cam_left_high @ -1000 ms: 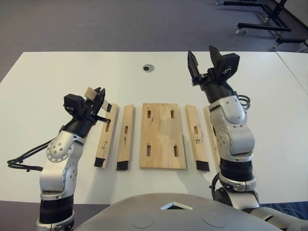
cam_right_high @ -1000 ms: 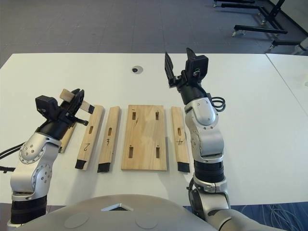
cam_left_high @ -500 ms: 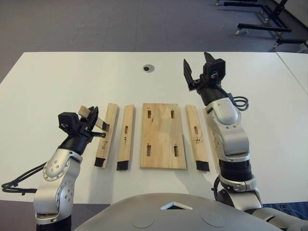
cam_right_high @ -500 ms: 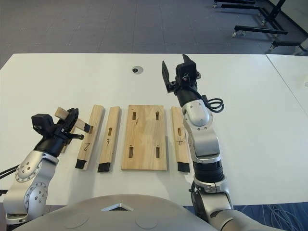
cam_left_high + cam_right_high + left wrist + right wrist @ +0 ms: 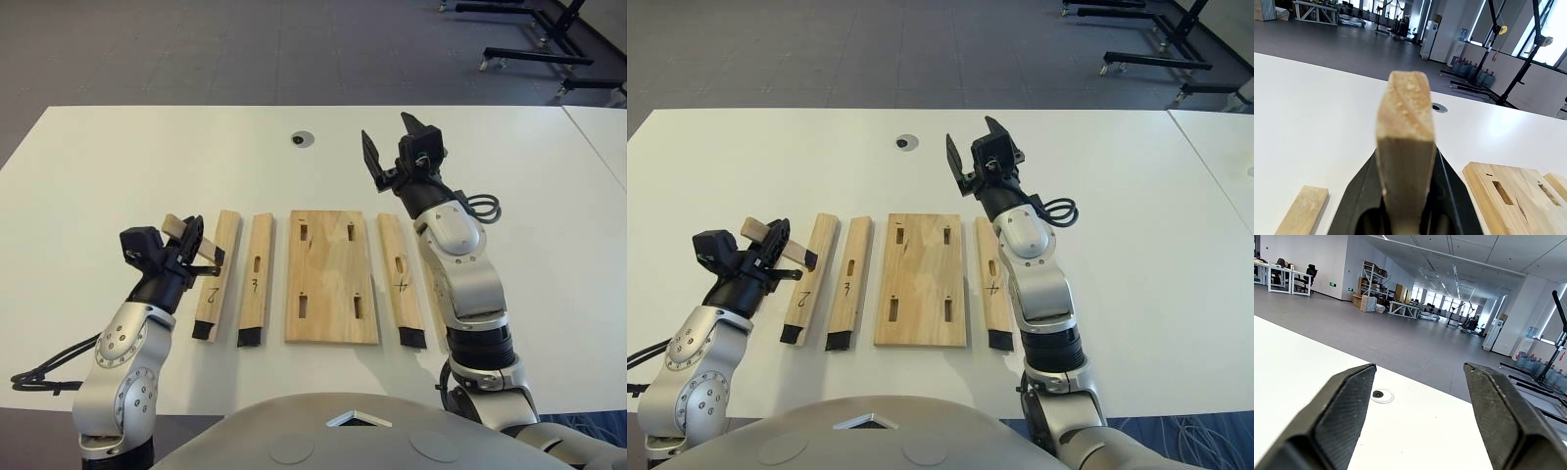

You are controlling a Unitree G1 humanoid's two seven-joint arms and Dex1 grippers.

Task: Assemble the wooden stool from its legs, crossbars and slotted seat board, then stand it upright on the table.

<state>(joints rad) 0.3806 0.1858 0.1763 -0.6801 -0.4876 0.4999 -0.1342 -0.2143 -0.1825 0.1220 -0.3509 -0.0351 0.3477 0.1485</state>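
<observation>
The slotted seat board lies flat mid-table. Left of it lie two legs, marked "2" and "3". A third leg, marked "4", lies to its right. My left gripper hovers just left of leg "2", shut on a short wooden crossbar with a dark end. Another wooden piece lies on the table below it. My right gripper is raised over the table beyond the board's far right corner, open, with nothing between its fingers.
A round cable grommet sits in the white table behind the board. My right arm hides part of the table right of leg "4". Black wheeled stands are on the floor far behind.
My left gripper came down and back toward the near left with the crossbar still in it. My right gripper shifted left and lower, staying open.
</observation>
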